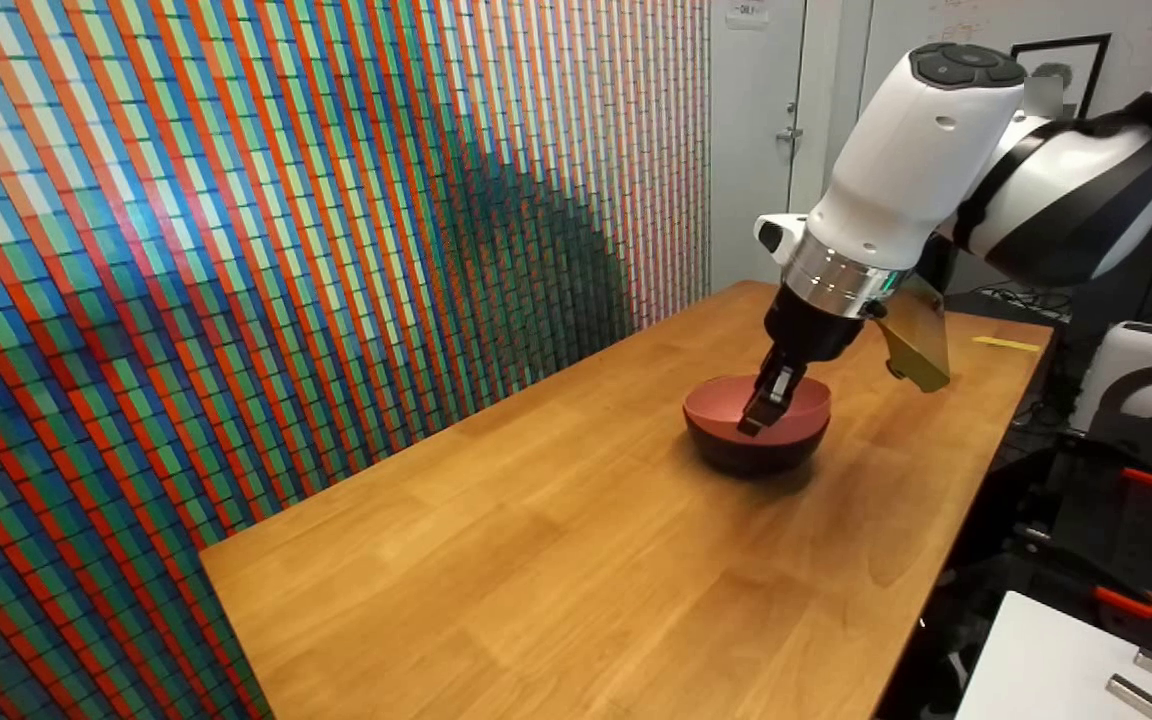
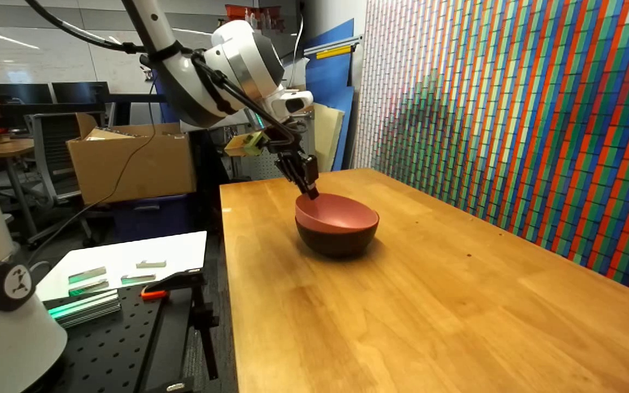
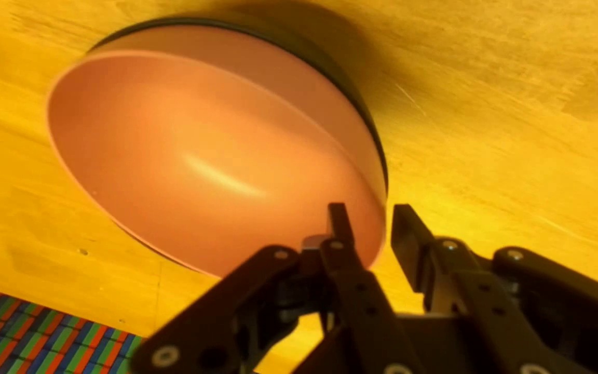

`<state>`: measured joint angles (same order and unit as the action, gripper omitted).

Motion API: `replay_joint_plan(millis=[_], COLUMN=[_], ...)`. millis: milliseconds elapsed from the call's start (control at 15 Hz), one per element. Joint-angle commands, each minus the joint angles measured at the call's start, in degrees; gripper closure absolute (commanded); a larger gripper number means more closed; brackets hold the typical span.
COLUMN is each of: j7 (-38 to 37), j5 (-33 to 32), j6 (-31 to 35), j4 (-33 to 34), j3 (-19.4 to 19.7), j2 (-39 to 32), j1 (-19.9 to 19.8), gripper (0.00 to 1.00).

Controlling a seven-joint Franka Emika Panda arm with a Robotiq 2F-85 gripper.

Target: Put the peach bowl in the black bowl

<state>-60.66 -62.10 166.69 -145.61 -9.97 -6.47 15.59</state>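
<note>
Roughly left to right in an exterior view: multicoloured wall (image 1: 316,230), wooden surface (image 1: 496,560), black bowl (image 1: 756,460) sitting on it, peach bowl (image 1: 721,402) tilted inside, white arm (image 1: 881,165) above, right. Wrist view: tool (image 3: 369,210) has fingers (image 3: 408,236) apart, one over peach bowl's inside, one beyond the rim; contact, can't tell.

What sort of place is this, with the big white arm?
Most likely a robotics lab: a white robot arm hangs over a wooden table, a black perforated bench top stands alongside, and an exterior view shows computer monitors in the background.
</note>
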Motion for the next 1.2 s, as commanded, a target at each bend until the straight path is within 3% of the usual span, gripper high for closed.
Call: replay_joint_plan(millis=[0, 200, 333, 933, 1133], j7=[-3.43, 1.99, 8.61, 43.07, 52.80], j5=[-2.61, 3.24, 11.01, 54.01, 66.66], j6=[-0.40, -0.20, -0.02, -2.82, -8.66], j4=[1.27, -1.21, -4.12, -11.05, -10.06], j3=[0.20, -0.62, -1.58, -4.88, -3.01], j2=[-0.59, -0.02, 0.83, 9.79, 15.97], j1=[0.73, -0.19, -1.20, -1.60, 0.36], gripper=[0.39, 0.17, 0.02, 0.00, 0.00])
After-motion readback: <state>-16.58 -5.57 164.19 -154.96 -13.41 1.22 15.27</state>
